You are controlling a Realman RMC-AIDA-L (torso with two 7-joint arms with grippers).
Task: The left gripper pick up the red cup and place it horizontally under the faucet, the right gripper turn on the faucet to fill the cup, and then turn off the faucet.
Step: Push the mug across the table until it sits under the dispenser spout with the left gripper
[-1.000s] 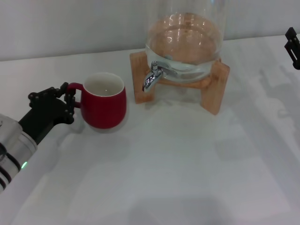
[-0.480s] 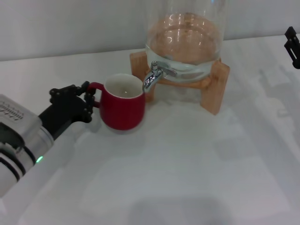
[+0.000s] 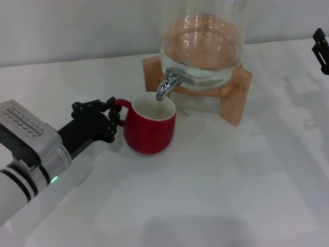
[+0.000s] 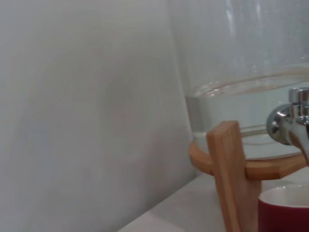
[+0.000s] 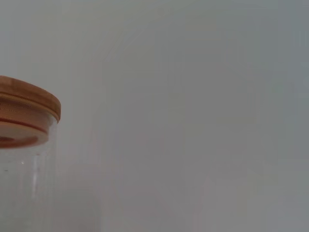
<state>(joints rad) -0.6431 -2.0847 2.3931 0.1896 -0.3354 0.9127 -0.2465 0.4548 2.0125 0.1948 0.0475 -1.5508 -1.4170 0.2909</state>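
Under the faucet (image 3: 165, 86): red cup (image 3: 151, 126) upright | left gripper (image 3: 109, 119) jaws clamping its handle | right gripper (image 3: 321, 50) at right edge, jaws unclear

I am seeing the left gripper (image 3: 112, 119) gripping the loop handle of the red cup (image 3: 150, 129), its black fingers closed around it. The cup is standing upright on the white table (image 3: 216, 195), its open mouth sitting directly below the spout of the faucet (image 3: 167, 85). The faucet is sticking out of the glass jar (image 3: 203, 43), which is resting on a wooden stand (image 3: 239, 92). The right gripper (image 3: 321, 49) is showing only at the far right edge, well apart from the faucet.
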